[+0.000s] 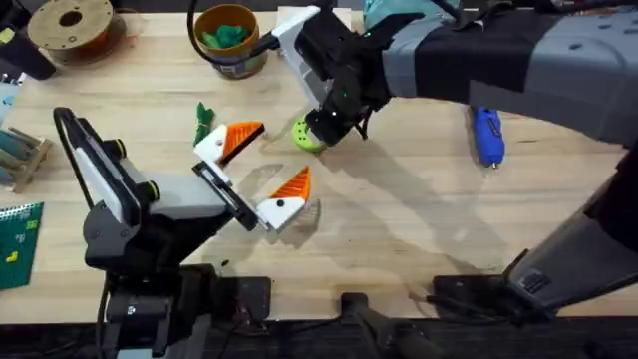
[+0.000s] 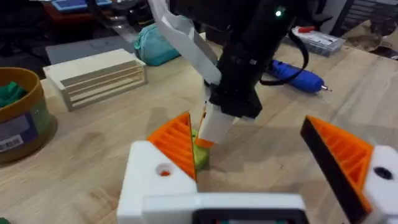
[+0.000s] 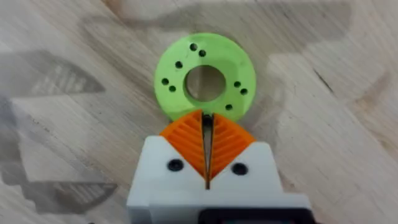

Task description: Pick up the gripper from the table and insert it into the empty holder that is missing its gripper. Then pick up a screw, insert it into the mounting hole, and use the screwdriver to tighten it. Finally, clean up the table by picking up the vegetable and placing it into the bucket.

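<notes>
Fingers of the right gripper are pressing together, empty, touching the lime-green ring on the counter. The left gripper is spreading wide nearby. The screwdriver is lying apart; the bucket is holding green things.

lime ring (holed), filament spool

On the wooden table, the right arm reaches across the middle, its gripper down at a lime-green ring. The left gripper spreads its orange fingers nearby. A yellow bucket sits at the far edge; a blue screwdriver lies right.
</notes>
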Controlling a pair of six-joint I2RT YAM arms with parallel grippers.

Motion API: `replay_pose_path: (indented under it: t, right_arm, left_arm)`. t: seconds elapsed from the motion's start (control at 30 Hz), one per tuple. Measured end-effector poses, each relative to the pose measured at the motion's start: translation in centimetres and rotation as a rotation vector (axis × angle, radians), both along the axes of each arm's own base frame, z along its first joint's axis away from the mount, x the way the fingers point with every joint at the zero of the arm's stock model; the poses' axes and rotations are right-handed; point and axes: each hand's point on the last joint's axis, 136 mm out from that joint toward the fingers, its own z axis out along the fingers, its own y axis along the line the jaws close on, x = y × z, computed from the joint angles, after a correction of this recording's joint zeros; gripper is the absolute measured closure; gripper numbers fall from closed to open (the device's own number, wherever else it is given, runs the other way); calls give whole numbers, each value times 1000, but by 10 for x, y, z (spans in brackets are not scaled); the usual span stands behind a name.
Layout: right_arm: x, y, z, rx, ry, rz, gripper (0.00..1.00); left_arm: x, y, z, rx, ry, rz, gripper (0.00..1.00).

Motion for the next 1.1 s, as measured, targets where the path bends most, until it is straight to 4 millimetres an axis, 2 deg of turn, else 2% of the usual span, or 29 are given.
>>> replay_pose_path:
  t: [0.4,0.63,0.93,1.1]
  right_arm:
    - [0,0,0,-1,1,0,995]
    - [-7,-7,1,-31,36,0,995]
    - [-1,-4,15,-10,11,-5,996]
    - [-1,-5,36,4,-9,-7,996]
  left_arm:
    - [0,0,0,0,0,0,15]
    - [0,0,0,0,0,0,15]
    - [0,0,0,0,0,0,15]
    - [0,0,0,0,0,0,15]
